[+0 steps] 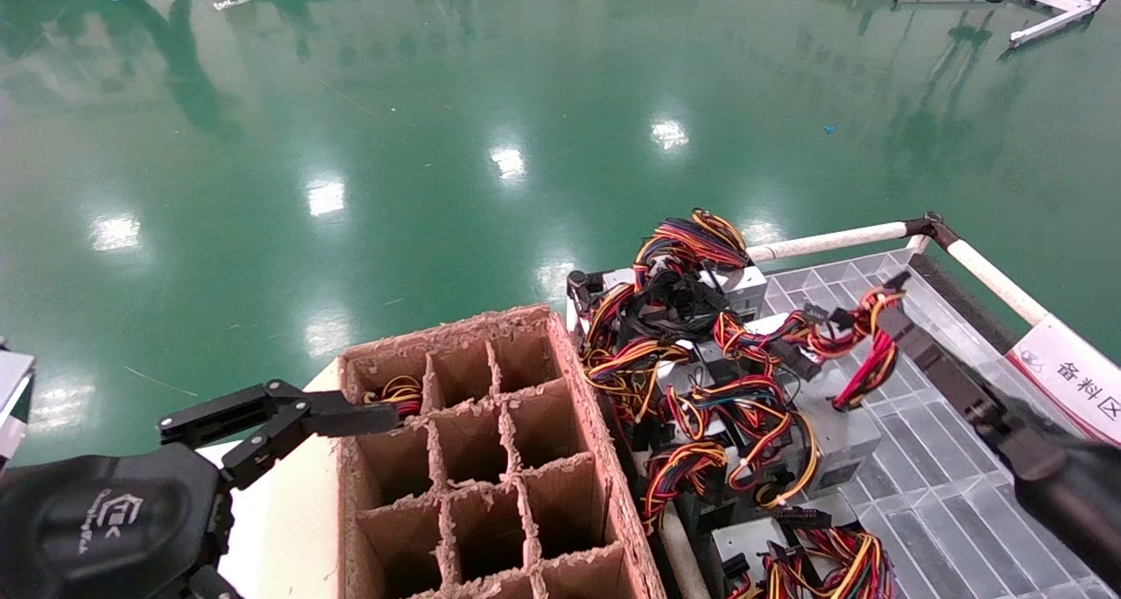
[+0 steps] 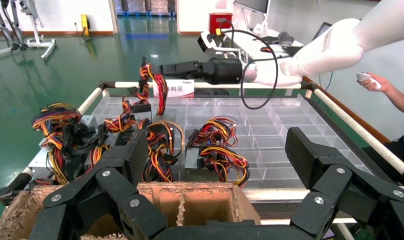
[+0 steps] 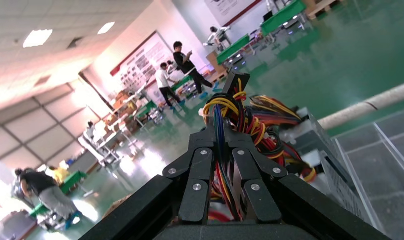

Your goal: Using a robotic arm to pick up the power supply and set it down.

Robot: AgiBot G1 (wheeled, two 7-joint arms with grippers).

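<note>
- Nearest the head camera: left gripper, black housing with long black fingers, hovering at the far-left corner of the brown cardboard grid box; jaws spread wide, holding nothing
- Right gripper, black fingers on the white-shelled robotic arm, has its jaws pressed together on a bundle of red, yellow, orange and black cables; bundle is raised, loose end hanging down
- Silver-grey rectangular metal power supply sits in the clear plastic compartment tray, among several like units tangled in cables; I judge the pinched bundle runs to it, but the join is hidden
- Box body appears to rest on the tray; cannot tell if it has begun to lift
- Progress, judged: grasp made on the wiring only; lift, carry and set-down all remain
- Grid box cells look mostly empty; one far-left cell shows a few coloured wires
- Tray edged by white tube rail; white label with Chinese characters on its right side; green glossy floor beyond
</note>
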